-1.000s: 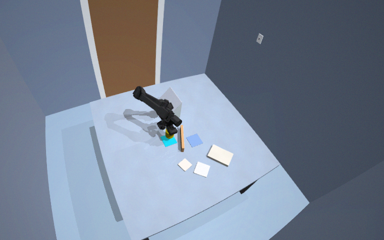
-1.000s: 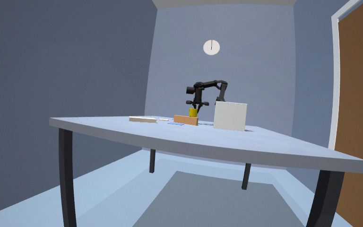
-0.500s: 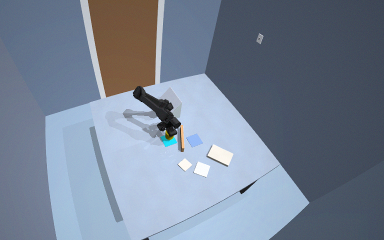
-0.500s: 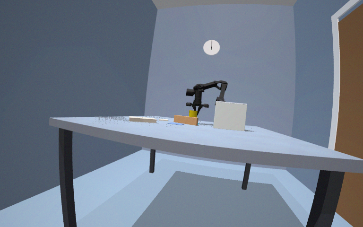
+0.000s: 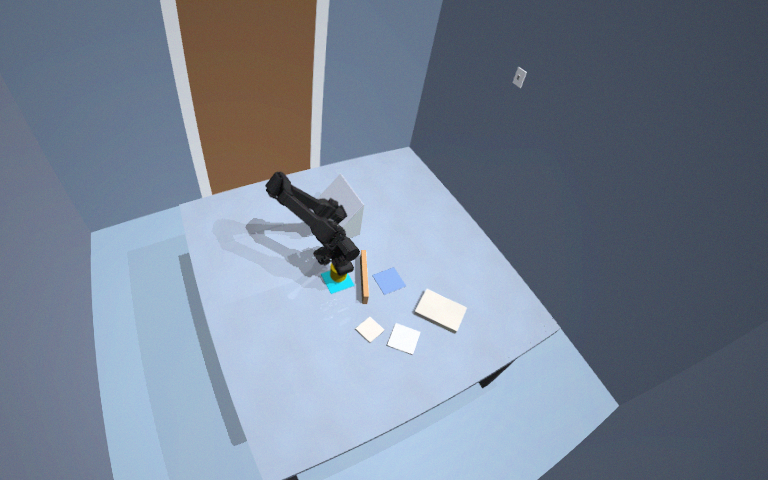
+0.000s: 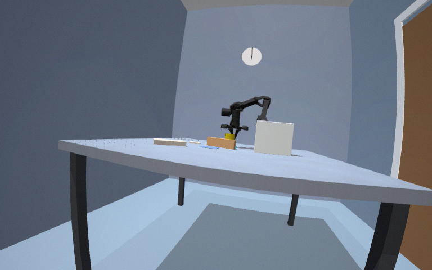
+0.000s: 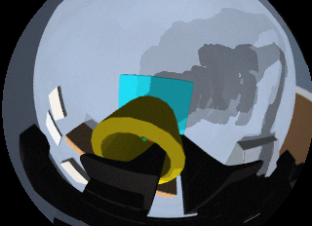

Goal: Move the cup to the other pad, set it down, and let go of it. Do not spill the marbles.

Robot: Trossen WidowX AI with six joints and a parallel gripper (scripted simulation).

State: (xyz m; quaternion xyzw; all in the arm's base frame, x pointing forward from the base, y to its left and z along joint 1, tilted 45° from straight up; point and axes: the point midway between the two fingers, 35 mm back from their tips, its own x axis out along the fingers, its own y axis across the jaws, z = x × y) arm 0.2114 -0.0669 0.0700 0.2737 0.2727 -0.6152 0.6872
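A yellow cup [image 5: 335, 273] [image 6: 229, 136] [image 7: 139, 131] stands upright over the cyan pad [image 5: 337, 285] [image 7: 159, 96]. My gripper [image 5: 334, 261] [image 6: 233, 131] [image 7: 174, 138] reaches down from above and is shut on the cup. In the wrist view the cup's open mouth faces the camera and a small green marble [image 7: 144, 139] shows inside. The light blue pad [image 5: 389, 280] [image 6: 208, 147] lies on the far side of an orange wooden bar [image 5: 364, 276] [image 6: 221, 142]. I cannot tell whether the cup's base touches the cyan pad.
The orange bar stands between the two pads. A white box [image 5: 346, 205] [image 6: 274, 137] stands by the arm's base. A cream slab [image 5: 440, 309] [image 6: 170, 142] and two small white tiles [image 5: 370, 328] [image 5: 403, 338] lie toward the table's front edge.
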